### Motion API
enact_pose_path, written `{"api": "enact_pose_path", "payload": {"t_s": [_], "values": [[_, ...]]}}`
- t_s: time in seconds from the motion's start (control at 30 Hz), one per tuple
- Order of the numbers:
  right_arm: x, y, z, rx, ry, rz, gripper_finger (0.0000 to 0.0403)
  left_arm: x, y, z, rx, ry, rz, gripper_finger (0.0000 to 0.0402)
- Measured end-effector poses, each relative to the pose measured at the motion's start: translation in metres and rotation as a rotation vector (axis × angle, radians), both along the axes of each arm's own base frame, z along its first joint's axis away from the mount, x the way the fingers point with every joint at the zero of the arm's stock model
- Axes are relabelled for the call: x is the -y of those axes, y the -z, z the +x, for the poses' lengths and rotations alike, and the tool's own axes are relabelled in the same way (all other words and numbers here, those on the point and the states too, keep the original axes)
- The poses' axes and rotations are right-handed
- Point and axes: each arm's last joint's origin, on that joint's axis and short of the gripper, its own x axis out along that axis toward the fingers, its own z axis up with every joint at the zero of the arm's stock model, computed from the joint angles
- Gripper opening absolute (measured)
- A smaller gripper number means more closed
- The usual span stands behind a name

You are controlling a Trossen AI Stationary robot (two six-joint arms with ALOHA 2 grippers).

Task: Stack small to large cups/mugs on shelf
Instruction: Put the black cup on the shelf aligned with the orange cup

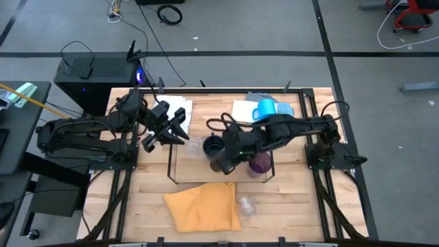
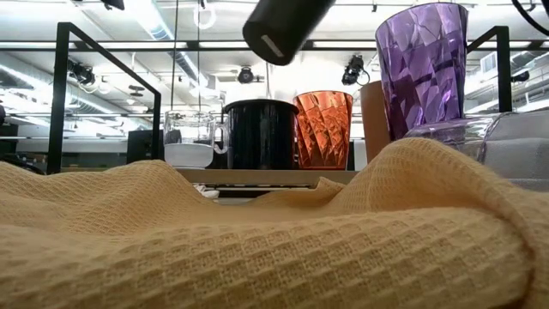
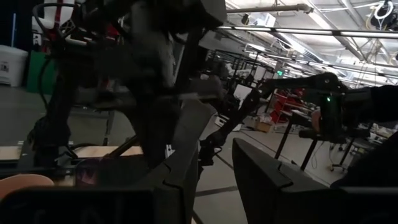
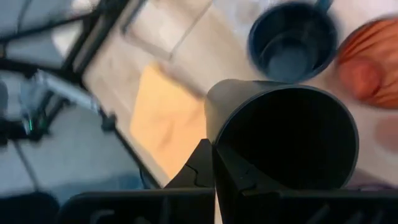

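My right gripper (image 1: 230, 154) is shut on a black cup (image 4: 286, 137) and holds it in the air over the shelf (image 1: 188, 161), a light-wood board in a black wire frame. The cup shows tilted at the top of the low view (image 2: 283, 26). On the shelf stand a dark navy mug (image 1: 212, 145), an orange cup (image 2: 324, 129) and a purple translucent cup (image 1: 259, 163). A bright blue mug (image 1: 266, 108) stands behind the shelf. My left gripper (image 1: 168, 129) is open and empty, left of the shelf. My right gripper holds the black cup by its rim wall (image 4: 219, 140), one finger outside and the other at the inner side of the rim. The cup's open mouth faces the wrist camera. The cup is lifted clear of the shelf and tilted.
A yellow waffle cloth (image 1: 202, 206) lies at the table's near side and fills the front of the low view (image 2: 257, 232). A small clear glass (image 1: 245, 204) lies beside it. White and blue cloths (image 1: 243, 110) lie at the far side. A clear glass mug (image 2: 187, 137) stands left of the navy mug.
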Motion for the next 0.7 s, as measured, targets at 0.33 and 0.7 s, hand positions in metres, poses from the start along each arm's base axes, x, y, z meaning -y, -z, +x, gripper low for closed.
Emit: {"api": "enact_pose_path", "payload": {"t_s": [0.33, 0.7], "values": [[-0.009, -0.031, -0.037, 0.091, -0.055, -0.075, 0.0, -0.001, 0.001, 0.0, -0.007, -0.006, -0.001, 0.0107], [0.005, -0.101, -0.153, 0.35, -0.076, -0.309, 0.0, -0.012, 0.001, -0.001, -0.016, -0.097, -0.021, 0.0107]]}}
